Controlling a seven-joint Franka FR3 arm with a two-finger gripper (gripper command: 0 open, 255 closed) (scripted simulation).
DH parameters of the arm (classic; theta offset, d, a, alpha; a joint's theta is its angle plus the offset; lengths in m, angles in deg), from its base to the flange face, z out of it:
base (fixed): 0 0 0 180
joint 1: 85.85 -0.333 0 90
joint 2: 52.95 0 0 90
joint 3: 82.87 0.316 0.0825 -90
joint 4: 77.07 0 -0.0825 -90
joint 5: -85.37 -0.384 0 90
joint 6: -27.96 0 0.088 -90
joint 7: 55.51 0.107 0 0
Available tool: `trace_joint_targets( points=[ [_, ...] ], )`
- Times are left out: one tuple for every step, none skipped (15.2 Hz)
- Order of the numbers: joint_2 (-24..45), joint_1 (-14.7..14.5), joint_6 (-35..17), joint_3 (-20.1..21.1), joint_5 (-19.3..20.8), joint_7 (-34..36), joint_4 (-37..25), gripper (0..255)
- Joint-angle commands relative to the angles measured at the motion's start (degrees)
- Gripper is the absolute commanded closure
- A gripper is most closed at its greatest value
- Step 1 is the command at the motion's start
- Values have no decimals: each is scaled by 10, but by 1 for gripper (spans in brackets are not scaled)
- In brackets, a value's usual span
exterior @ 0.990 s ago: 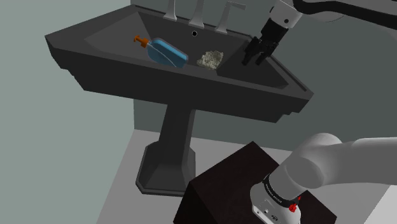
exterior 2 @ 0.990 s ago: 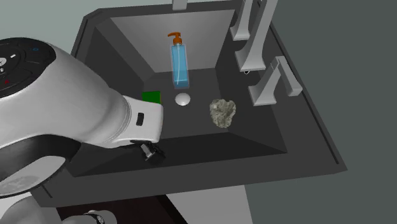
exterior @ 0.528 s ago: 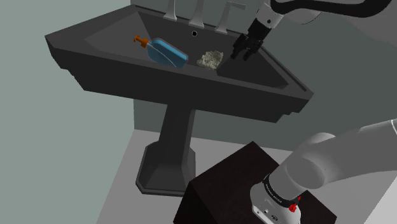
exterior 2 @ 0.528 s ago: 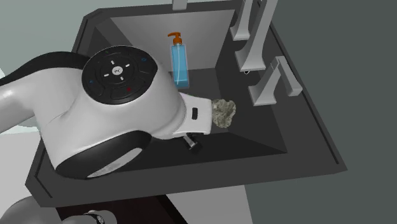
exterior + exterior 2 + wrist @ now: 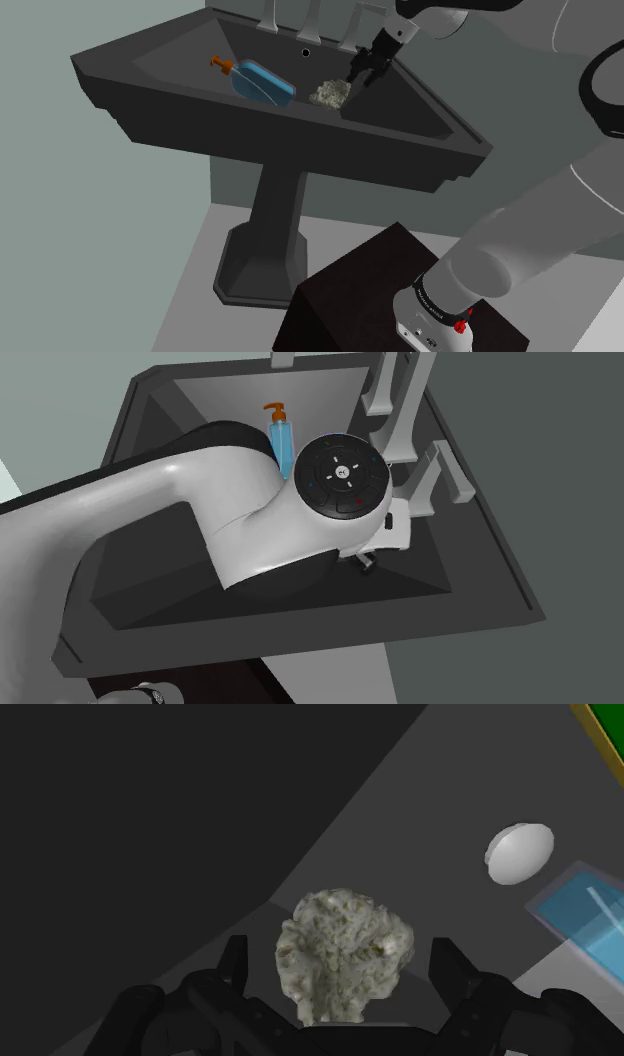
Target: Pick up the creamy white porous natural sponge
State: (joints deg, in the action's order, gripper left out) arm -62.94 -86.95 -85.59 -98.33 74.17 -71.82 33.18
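Just beyond the spread fingers (image 5: 236, 960) of the gripper (image 5: 338, 954) lies the pale porous sponge (image 5: 343, 949), touching neither.

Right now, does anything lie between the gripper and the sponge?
Nothing. In the wrist view the sponge sits just beyond the open gripper, with only bare sink surface between it and each finger.

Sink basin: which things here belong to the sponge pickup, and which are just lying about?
Job: pale porous sponge; open tool close above it.
Lying about: blue pump bottle; white drain stopper; green item; grey taps.
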Motion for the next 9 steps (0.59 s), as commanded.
trace_joint_targets(
  points=[
    [45, -1, -3, -10, -27, -20, -42, 0],
    [68, 0, -3, -15, -41, -30, -63, 0],
    [74, 1, -3, -16, -44, -33, -69, 0],
    [74, 1, -11, -15, -45, -35, -61, 0],
    [74, 1, -18, -15, -46, -37, -54, 0],
    [74, 1, -25, -15, -47, -39, -46, 0],
    [74, 1, -33, -15, -48, -41, -39, 0],
    [74, 1, -40, -15, -49, -43, -32, 0],
    [75, 1, -47, -15, -51, -45, -25, 0]
  ],
)
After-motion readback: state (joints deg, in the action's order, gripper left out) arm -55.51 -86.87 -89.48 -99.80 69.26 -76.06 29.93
